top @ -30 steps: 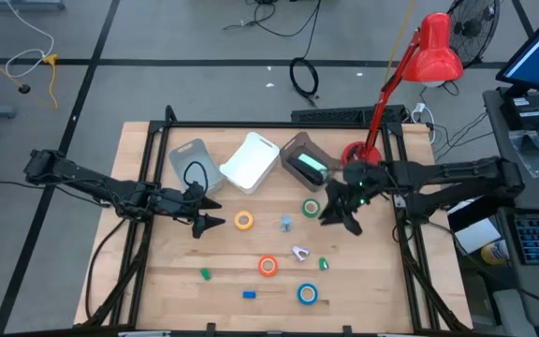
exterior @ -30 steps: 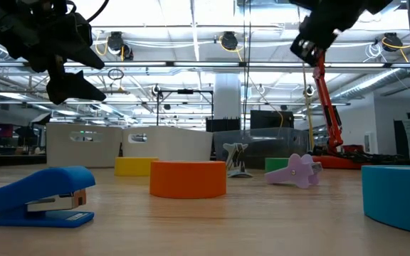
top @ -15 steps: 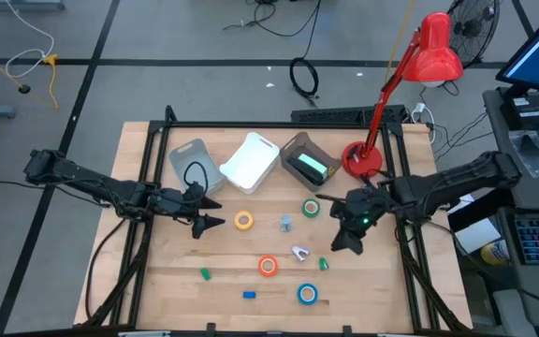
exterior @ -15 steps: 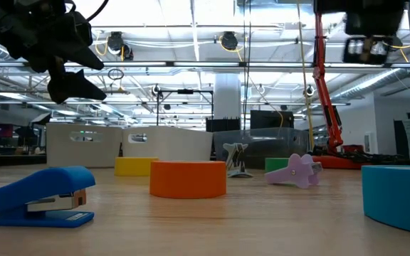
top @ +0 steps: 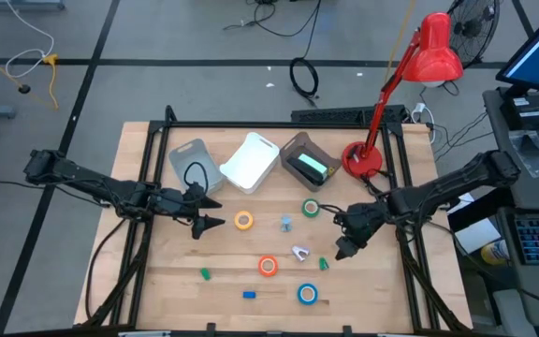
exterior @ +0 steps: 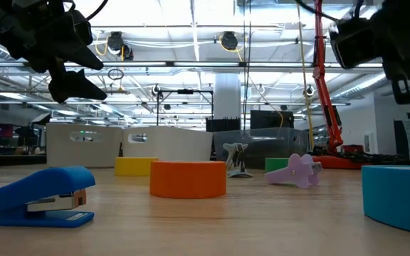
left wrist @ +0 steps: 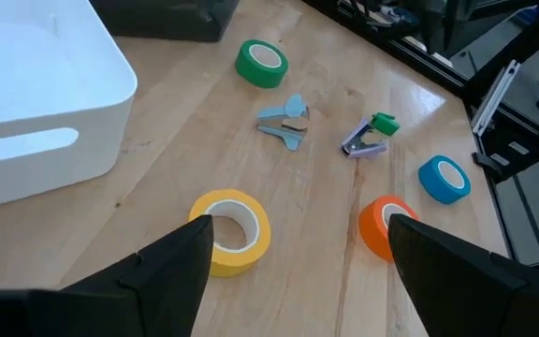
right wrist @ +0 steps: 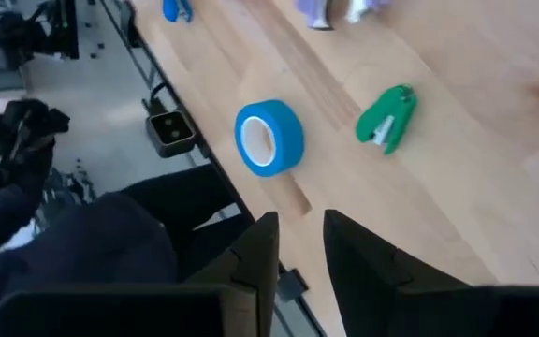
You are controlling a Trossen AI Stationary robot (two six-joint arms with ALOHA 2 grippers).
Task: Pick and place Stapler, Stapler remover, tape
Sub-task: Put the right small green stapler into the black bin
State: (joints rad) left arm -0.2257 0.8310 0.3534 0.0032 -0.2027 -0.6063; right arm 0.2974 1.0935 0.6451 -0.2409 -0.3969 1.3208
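Blue tape roll [exterior: 398, 196] cut by low view's edge.

Wooden bench [top: 157, 281], light planked top, black frame at its edges. Along the upper edge of the high view stand three bins: a grey bin [top: 191, 165], a white bin [top: 250, 163] and a dark bin [top: 305, 160]; a red lamp base [top: 361, 159] sits to their right.

Lying on the bench: yellow tape [top: 243, 221] left of centre, green tape [top: 311, 208] right of it, a small blue-grey remover [top: 286, 223] between them. Lower: orange tape [top: 268, 266], lilac stapler remover [top: 300, 252], green mini stapler [top: 324, 264]. Near the bottom edge: blue tape [top: 307, 295], blue stapler [top: 249, 294], a green piece [top: 205, 273] at lower left.
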